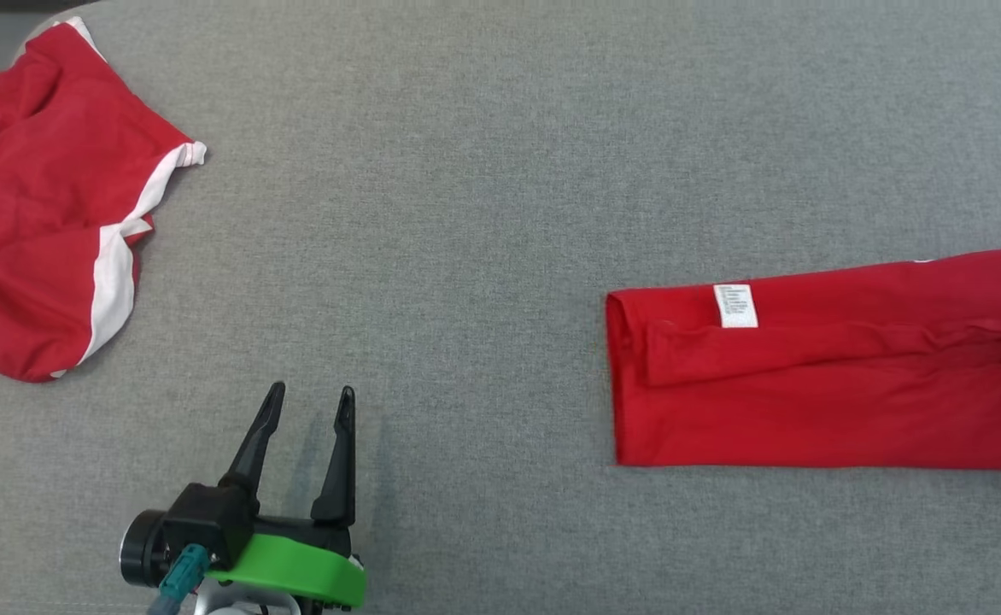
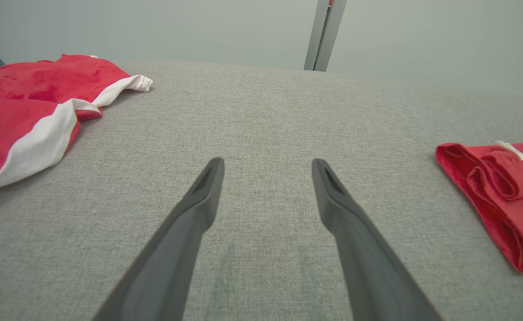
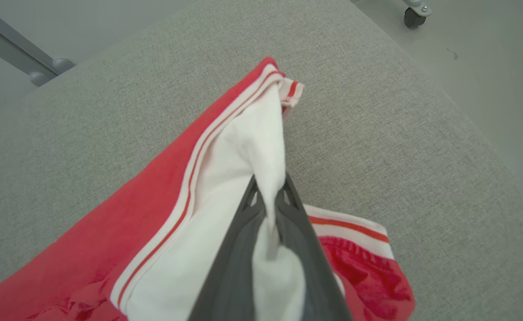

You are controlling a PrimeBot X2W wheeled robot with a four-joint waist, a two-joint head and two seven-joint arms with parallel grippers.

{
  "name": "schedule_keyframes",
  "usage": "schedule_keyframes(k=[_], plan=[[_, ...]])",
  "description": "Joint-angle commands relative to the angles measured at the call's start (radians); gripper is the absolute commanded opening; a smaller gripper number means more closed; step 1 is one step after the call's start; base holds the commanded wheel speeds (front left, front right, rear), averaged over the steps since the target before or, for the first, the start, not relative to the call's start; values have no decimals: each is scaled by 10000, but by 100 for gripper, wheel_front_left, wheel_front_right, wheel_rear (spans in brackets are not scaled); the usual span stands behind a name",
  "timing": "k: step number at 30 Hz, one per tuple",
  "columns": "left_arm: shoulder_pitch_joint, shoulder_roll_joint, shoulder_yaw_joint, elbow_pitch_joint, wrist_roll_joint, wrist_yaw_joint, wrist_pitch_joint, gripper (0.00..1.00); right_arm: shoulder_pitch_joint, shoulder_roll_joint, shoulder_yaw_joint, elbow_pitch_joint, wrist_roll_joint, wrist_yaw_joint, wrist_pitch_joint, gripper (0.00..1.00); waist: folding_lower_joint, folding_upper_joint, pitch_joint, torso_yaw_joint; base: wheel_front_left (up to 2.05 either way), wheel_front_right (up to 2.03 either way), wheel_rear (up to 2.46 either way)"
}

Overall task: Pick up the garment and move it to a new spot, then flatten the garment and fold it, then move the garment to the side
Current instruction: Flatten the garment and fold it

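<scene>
Garment, pinched by right gripper, is cut off at head view's edge.

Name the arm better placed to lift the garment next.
Right. The right tool is shut on white fabric of the garment, ready to lift; the left tool hangs open over the bare table, touching no cloth.

The left gripper stands with its 2 dark fingers spread, grey cloth surface showing between them. A crumpled red-and-white garment lies far left. A folded red garment bearing 1 white label lies far right.
</scene>
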Motion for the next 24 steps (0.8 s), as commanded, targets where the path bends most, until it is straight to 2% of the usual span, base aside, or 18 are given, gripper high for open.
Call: schedule_keyframes(k=[1, 5, 10, 16, 19, 24], plan=[[210, -12, 3, 90, -15, -64, -28, 100, 137, -285, 95, -134, 169, -1, 32, 0, 0, -1, -245, 89, 0, 0, 0], [375, -33, 4, 304, -108, -67, -30, 100, 533, -1017, 903, -787, 1010, -1, 232, 0, 0, -1, -562, 76, 0, 0, 0], [491, -45, -236, 421, -470, 79, -29, 100, 1168, -1092, 2650, -2000, 1856, -1, 690, 0, 0, -1, -883, -10, 0, 0, 0], [517, -38, -549, 514, -629, 276, -29, 100, 1424, 42, 5317, -3188, 1749, -1, 1311, 0, 0, -1, -995, -204, 0, 0, 0], [463, -38, -694, 627, -620, 306, -29, 100, 1149, 763, 6614, -2981, 1501, -1, 1272, 0, 0, -1, -1005, -232, 0, 0, 0], [273, -37, -787, 785, -594, 355, -29, 100, 741, 1493, 7775, -2381, 1228, -1, 789, 0, 0, -1, -978, -121, 0, 0, 0]])
